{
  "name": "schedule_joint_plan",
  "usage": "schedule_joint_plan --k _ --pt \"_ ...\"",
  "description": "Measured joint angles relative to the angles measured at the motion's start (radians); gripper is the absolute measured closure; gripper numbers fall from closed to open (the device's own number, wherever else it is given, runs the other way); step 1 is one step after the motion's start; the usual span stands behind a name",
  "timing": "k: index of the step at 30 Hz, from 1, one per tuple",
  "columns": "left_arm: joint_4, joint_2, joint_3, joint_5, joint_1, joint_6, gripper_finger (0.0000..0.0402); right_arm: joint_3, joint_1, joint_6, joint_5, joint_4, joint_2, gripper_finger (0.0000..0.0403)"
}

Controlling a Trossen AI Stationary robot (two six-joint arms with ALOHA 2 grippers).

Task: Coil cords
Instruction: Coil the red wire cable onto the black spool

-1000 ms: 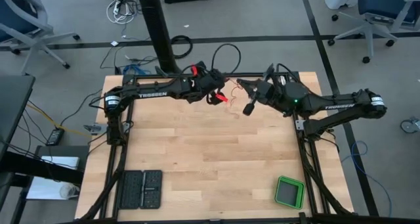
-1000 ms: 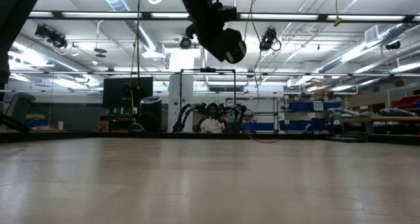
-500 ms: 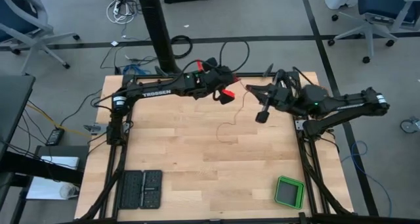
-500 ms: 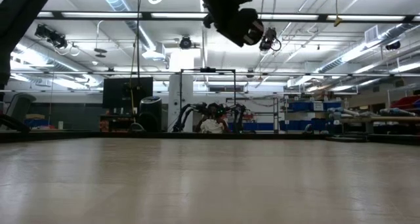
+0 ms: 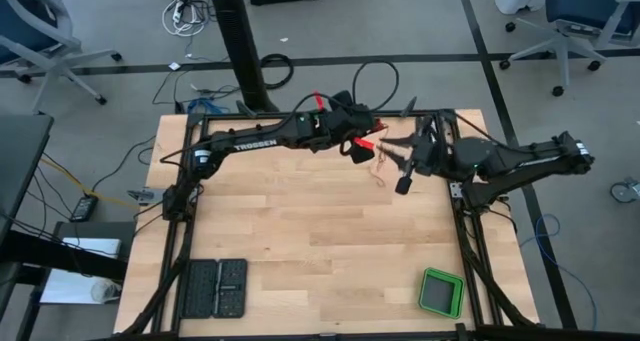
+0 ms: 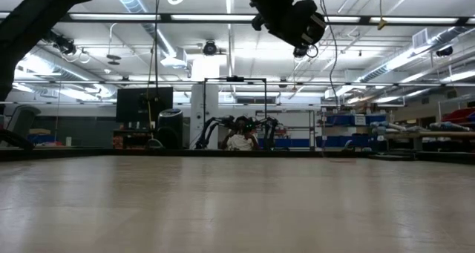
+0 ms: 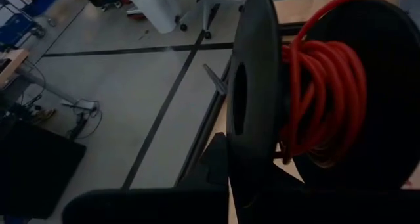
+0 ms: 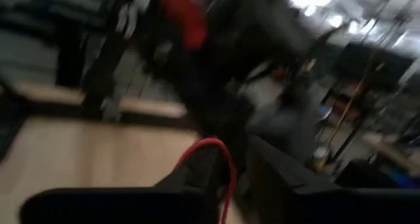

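The red-orange cord (image 7: 321,86) is mostly wound on a black spool (image 5: 352,144), which hangs high over the table's far edge with my left gripper (image 5: 360,143) shut on it. A loose thin stretch of cord (image 5: 378,171) droops below the spool. My right gripper (image 5: 393,153) faces the spool from the right, and its fingers stand apart. A red loop of cord (image 8: 226,159) runs between them. In the low view the left gripper with the spool (image 6: 297,19) shows at the top. My left gripper (image 7: 252,188) holds the spool by the rim of one black flange (image 7: 249,152), pinched between its two fingers. The fingers come from the table's left, slanting down. The spool is lifted clear of the table, with the wound cord beside the held flange. My right gripper (image 8: 239,178) has the cord loop between its fingers; whether a finger touches it cannot be told through the blur.
A green box (image 5: 441,292) sits at the near right and a black two-part tray (image 5: 213,288) at the near left. A black post (image 5: 245,61) rises behind the far edge. Bare wooden tabletop (image 5: 310,241) lies below both arms.
Both grippers have gone toward the table's right edge along the far side. The left has also risen, carrying the spool. The loose cord, which half a second ago trailed down toward the table's middle, now hangs bunched close under the grippers.
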Motion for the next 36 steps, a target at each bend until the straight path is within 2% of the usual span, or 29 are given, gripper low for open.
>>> schedule_joint_plan --k 5,14,20,22,24,27,36 --pt "0.004 0.0 0.0 -0.002 0.005 0.032 0.0399 0.0 0.051 0.208 0.039 -0.258 -0.013 0.0266" --pt "0.006 0.0 0.0 -0.001 0.024 0.056 0.0399 0.0 0.07 0.611 0.024 -0.733 -0.016 0.0225" --pt "0.006 0.0 0.0 -0.001 0.023 0.099 0.0399 0.0 0.07 0.876 -0.084 -0.986 -0.008 0.0218" --pt "0.01 0.0 0.0 -0.001 0.023 0.101 0.0399 0.0 0.07 0.892 -0.064 -0.987 -0.009 0.022" --pt "0.026 0.0 0.0 0.011 0.021 0.095 0.0399 -0.005 0.07 0.886 0.021 -0.929 -0.009 0.0222" --pt "0.068 0.0 0.0 0.043 0.013 0.071 0.0399 -0.041 0.069 0.78 0.109 -0.818 -0.009 0.0223" --pt "0.221 -0.001 0.0 0.13 -0.014 0.018 0.0399 -0.271 0.078 0.547 0.352 -0.397 -0.089 0.0239"
